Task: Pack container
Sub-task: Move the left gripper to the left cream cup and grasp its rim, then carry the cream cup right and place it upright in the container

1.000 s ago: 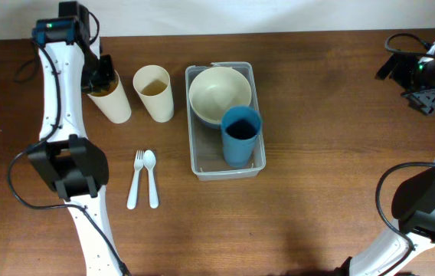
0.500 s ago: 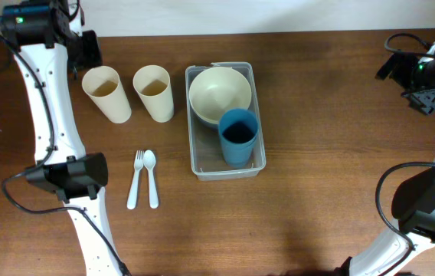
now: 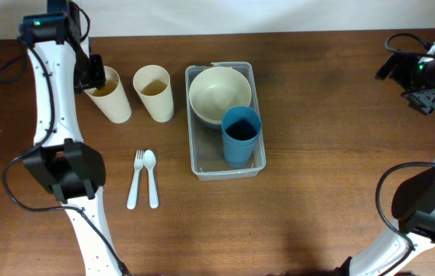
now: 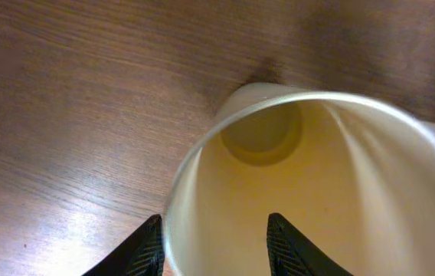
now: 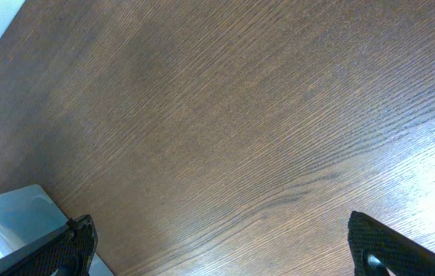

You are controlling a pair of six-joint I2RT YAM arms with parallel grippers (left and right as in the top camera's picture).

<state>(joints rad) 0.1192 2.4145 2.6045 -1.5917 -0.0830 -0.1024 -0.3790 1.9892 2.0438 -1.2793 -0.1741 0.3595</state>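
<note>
The brown table (image 3: pixel 317 153) fills the frame. At its centre lies the clear container (image 3: pixel 202 167), with a cream bowl (image 3: pixel 219 90) in its upper end and a blue cup (image 3: pixel 240 134) in its lower end. Left of it stand the left cream cup (image 3: pixel 109 96) and the second cream cup (image 3: pixel 154 92). A fork (image 3: pixel 135 180) and a spoon (image 3: pixel 152 178) lie below them. At upper left, the left gripper (image 4: pixel 214 245) has its jaws apart, straddling the left cream cup's wall. At upper right, the right gripper (image 5: pixel 221 245) gapes wide over bare wood.
</note>
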